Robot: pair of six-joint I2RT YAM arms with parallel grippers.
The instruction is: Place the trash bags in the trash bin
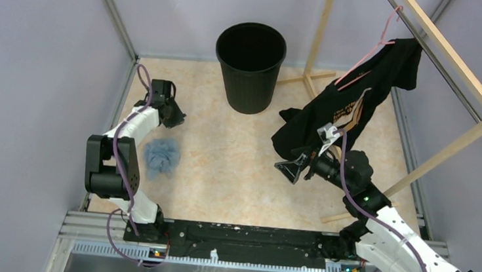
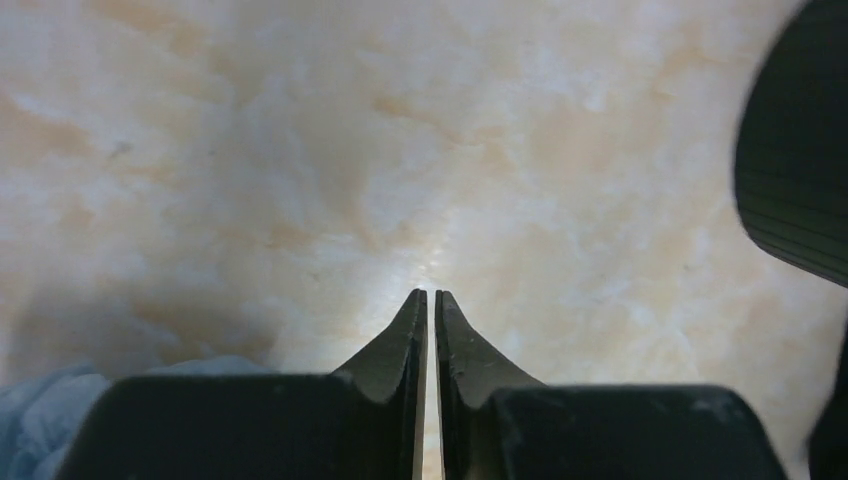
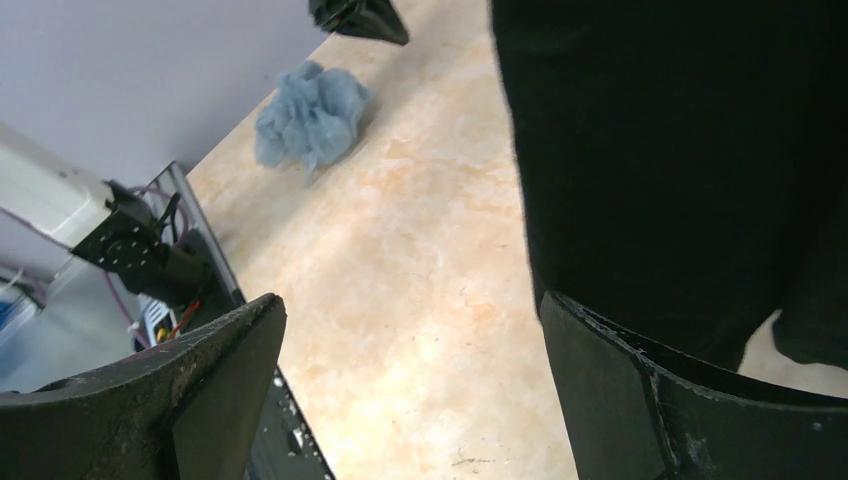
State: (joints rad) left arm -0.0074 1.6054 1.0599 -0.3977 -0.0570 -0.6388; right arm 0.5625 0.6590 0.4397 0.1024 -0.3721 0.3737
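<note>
Your left gripper (image 1: 175,116), clenched empty, sits just beyond the crumpled pale-blue trash bag (image 1: 161,157) by the left edge; right gripper (image 1: 291,169) gapes near the hanging black shirt (image 1: 360,94); round black plastic trash bin (image 1: 249,77) waits mid far edge, likely reachable

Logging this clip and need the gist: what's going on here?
Neither arm holds anything. The left gripper is shut and empty over the table, a little beyond the crumpled blue trash bag on the side toward the black trash bin. The right gripper is open beside a black T-shirt hanging on a wooden rack. The bag lies on the table, not yet in the bin.
</note>
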